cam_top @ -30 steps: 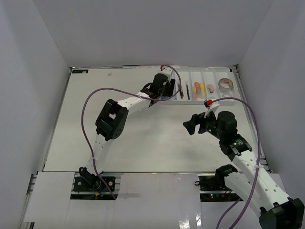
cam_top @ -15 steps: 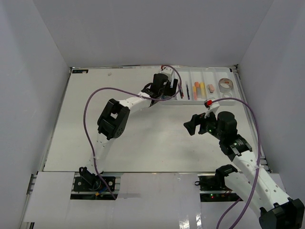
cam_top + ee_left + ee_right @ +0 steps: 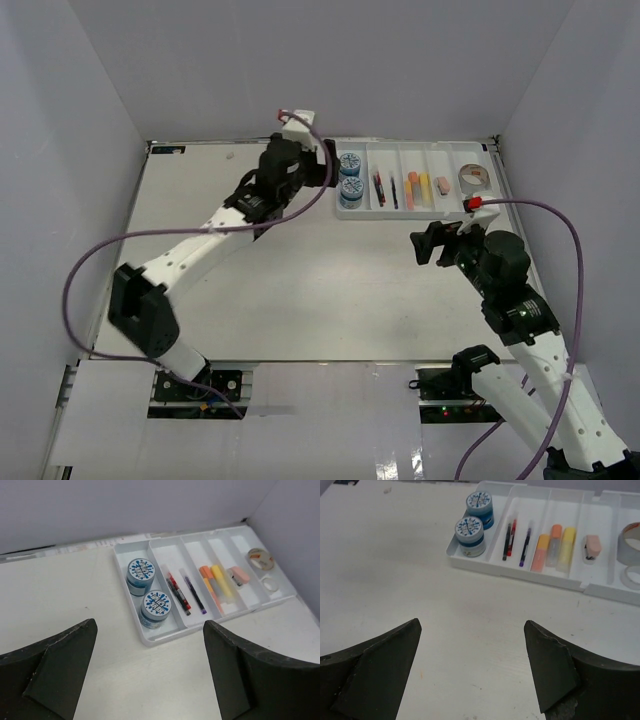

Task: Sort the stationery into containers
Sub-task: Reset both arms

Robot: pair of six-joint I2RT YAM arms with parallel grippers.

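Both arms are still moving: the left gripper (image 3: 150,625) hangs near the jar end of the flat white plastic tray (image 3: 220,619), jaws spread wide with nothing between them, and the right gripper (image 3: 472,622) is likewise open and empty over the table (image 3: 250,270), well back from the tray. Every item I can find sits in a compartment: two round jars with blue-patterned lids (image 3: 156,603) at one end, then thin pens (image 3: 177,592), orange and yellow marker sticks (image 3: 222,580), a small pink stapler (image 3: 240,574) and tape rolls (image 3: 260,556). I judge the sorting finished. If a jar needed shifting, I would clamp its smooth, rigid wall below the lid. The pens look light and prone to roll, so I would pinch them mid-length.
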